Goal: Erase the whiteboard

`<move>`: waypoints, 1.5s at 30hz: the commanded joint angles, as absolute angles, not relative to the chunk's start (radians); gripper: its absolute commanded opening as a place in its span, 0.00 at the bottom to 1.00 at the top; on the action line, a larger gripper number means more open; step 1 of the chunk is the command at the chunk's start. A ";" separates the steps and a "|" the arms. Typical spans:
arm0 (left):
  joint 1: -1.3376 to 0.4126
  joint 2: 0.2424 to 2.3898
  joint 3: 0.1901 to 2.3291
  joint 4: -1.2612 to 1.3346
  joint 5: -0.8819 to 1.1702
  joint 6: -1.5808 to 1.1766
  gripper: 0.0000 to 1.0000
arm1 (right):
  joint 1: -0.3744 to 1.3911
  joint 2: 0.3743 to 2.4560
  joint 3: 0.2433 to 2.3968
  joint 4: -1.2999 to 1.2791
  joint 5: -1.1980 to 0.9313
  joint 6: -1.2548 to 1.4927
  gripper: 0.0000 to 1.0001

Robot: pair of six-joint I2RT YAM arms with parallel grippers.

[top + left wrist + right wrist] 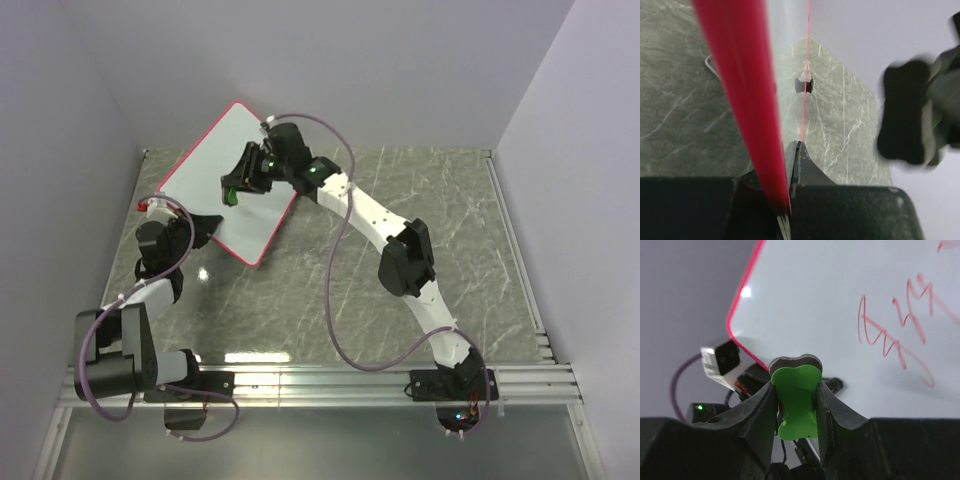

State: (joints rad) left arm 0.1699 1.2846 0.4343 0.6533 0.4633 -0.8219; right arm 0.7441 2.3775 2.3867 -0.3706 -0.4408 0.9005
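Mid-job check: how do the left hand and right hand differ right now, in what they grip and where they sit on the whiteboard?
The left hand is shut on the whiteboard, pinching its pink-red rim; the right hand is shut on the green eraser. The left hand sits at the board's near-left edge; the right hand is over its white face. Both are black and closed on something.

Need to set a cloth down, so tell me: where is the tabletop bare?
Bare tabletop lies between the right arm and the wall, and between it and the left arm, below the whiteboard. Back left is crowded: left gripper, right gripper, eraser.
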 commanded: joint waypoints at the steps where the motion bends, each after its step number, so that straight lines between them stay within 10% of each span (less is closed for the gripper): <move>1: 0.190 1.371 0.417 0.388 0.248 -0.703 0.00 | 0.775 2.379 2.338 -0.282 -0.456 0.971 0.00; 22: -0.020 1.242 0.387 0.284 0.121 -0.621 0.00 | 0.773 2.505 2.533 -0.403 0.092 0.951 0.00; 30: -0.081 1.233 0.394 0.281 0.103 -0.598 0.00 | 0.790 2.574 2.537 -0.388 -0.044 0.991 0.00; 45: -0.146 1.172 0.408 0.239 0.049 -0.578 0.00 | 0.876 2.379 1.850 -0.380 -0.276 0.839 0.00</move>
State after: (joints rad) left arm -0.0986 1.1625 0.4263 0.5564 0.1074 -0.7776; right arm 0.7841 2.2623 1.9209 -0.2180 -0.1455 0.8780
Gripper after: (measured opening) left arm 0.082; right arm 0.397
